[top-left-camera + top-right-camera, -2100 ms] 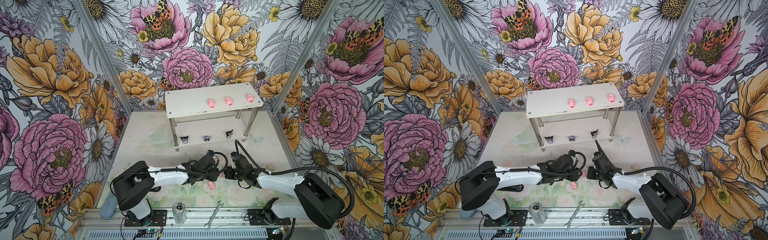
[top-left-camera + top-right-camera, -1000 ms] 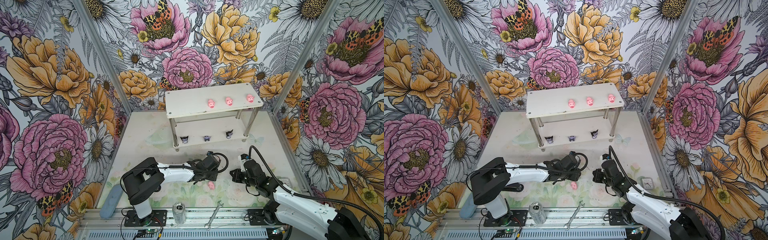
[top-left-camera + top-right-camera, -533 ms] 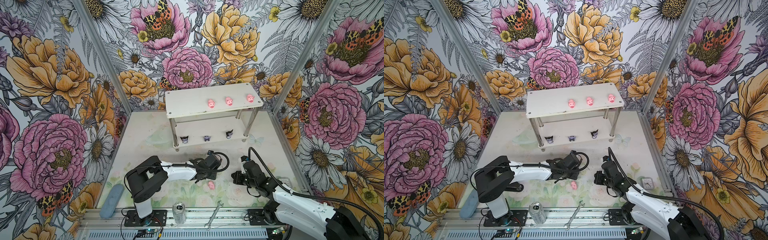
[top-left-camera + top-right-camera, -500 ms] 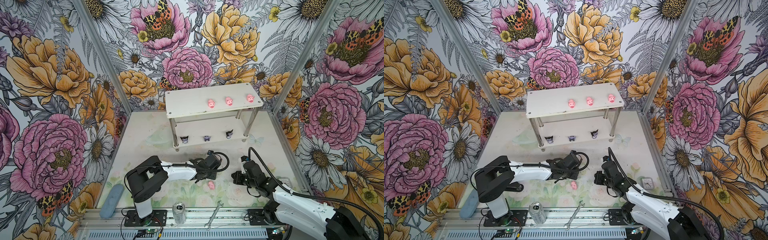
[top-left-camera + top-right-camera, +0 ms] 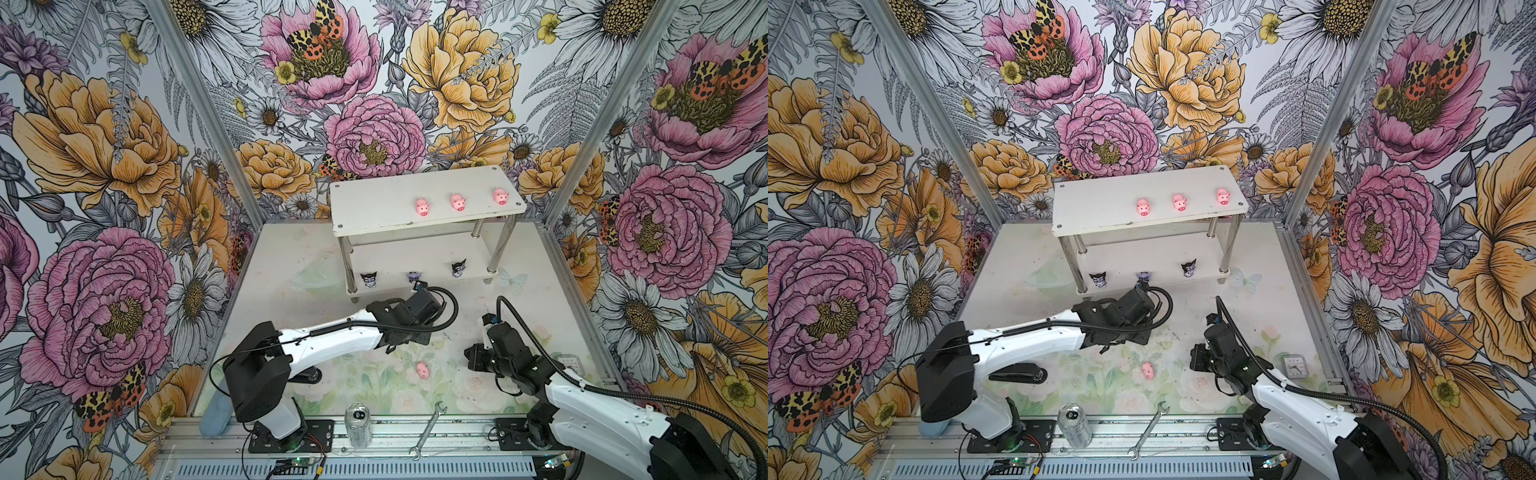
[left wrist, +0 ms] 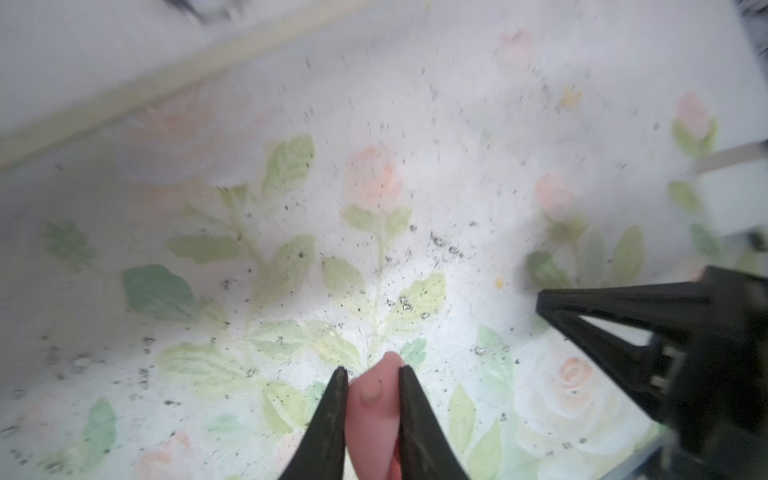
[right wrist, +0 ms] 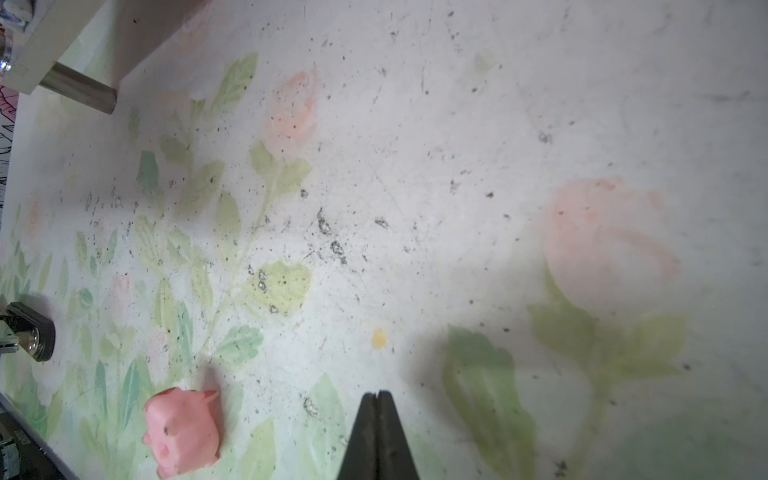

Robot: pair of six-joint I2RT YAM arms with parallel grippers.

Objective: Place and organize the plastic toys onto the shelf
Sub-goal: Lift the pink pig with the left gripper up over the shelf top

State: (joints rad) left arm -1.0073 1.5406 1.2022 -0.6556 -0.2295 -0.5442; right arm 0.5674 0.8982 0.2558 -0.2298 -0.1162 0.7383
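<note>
Your left gripper [image 6: 371,369] is pinching a pink pig [image 6: 372,415] narrowly at the very tips, low over the table [image 5: 291,266] just below the middle of a top view. The rounded body could be squirming out as you lift toward the shelf [image 5: 374,208] at upper centre. Your right gripper [image 7: 377,395] is sitting closed and empty near the loose pig [image 5: 422,369], clear of your path.
</note>
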